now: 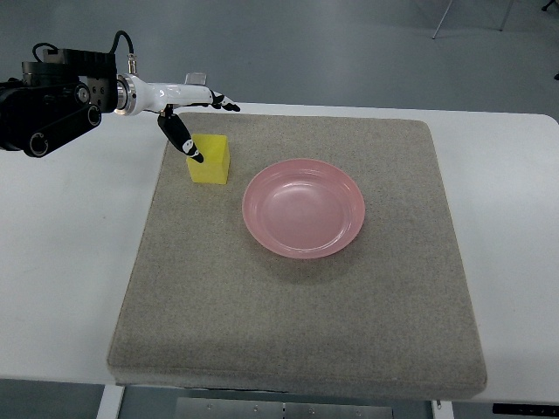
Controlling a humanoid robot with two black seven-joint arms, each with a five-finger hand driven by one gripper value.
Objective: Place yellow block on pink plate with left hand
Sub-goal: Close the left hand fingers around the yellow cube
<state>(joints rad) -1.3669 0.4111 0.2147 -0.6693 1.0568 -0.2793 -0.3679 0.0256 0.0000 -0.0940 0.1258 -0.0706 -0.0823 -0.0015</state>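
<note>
A yellow block rests on the grey mat, just left of the pink plate. My left hand reaches in from the upper left and hovers over the block's far-left side. Its fingers are spread: the thumb points down with its tip at the block's left top edge, while the other fingers stretch out behind the block. Nothing is held. The plate is empty. My right arm does not show.
The mat lies on a white table, whose far edge runs behind the hand. Grey floor lies beyond, with chair legs at the top right.
</note>
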